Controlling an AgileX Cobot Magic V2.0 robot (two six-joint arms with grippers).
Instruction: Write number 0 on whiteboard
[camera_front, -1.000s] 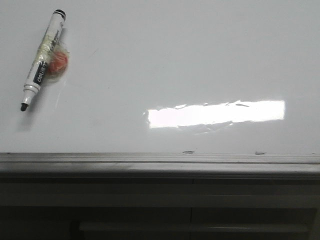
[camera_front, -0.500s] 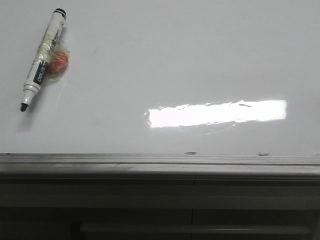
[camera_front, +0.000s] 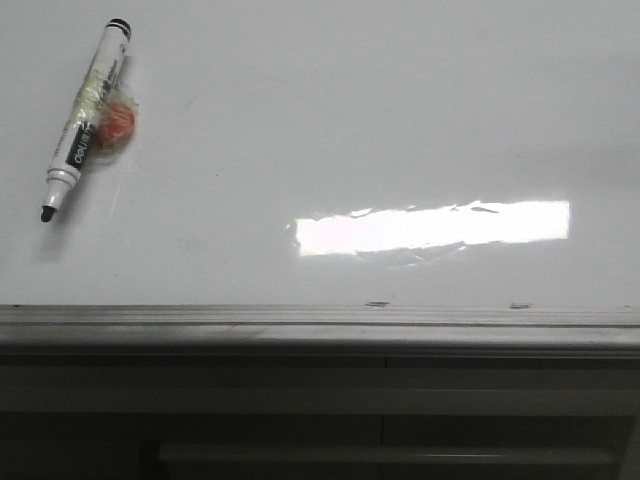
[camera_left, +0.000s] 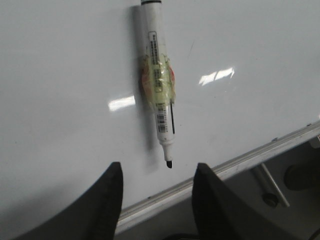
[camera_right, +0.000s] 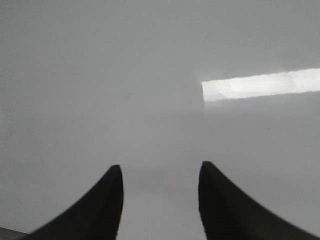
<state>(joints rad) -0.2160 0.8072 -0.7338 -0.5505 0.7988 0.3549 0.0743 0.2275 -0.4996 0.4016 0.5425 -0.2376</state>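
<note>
So the whiteboard is lying flat and filling most of the front view, with its grey frame edge running along the near side, and no number 0 is showing on it. A marker with tape and an orange blob stuck to its middle is sitting uncapped near the far left, tip pointing toward the frame. The left gripper is hanging spread apart over the marker tip, gripping nothing, and the right gripper is hovering spread over bare board beside a glare patch.
</note>
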